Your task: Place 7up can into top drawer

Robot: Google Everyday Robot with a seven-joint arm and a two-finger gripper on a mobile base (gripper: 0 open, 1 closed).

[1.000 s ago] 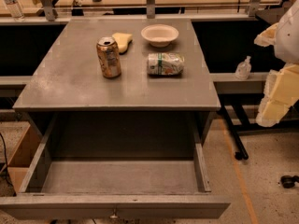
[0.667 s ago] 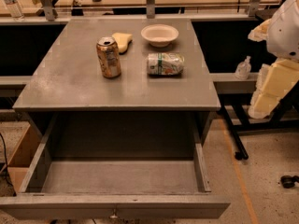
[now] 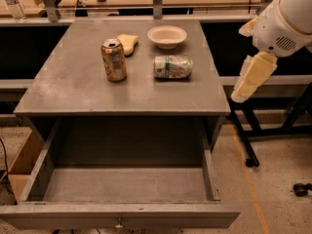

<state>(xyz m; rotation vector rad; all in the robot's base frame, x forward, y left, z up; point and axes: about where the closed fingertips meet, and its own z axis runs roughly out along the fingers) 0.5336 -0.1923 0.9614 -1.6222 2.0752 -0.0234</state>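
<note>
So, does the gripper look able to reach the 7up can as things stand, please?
Probably yes: the gripper hangs right of the table, and nothing stands between it and the lying 7up can.

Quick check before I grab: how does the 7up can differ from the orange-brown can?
The 7up can lies on its side; the orange-brown can stands upright. The 7up can is silvery-white with green, the other coppery. The 7up can sits nearer the gripper, which hangs to the right of the cabinet top. Both rest on that top, outside the open top drawer.

Dim warm light, claw point(image 3: 241, 94) bright at right
</note>
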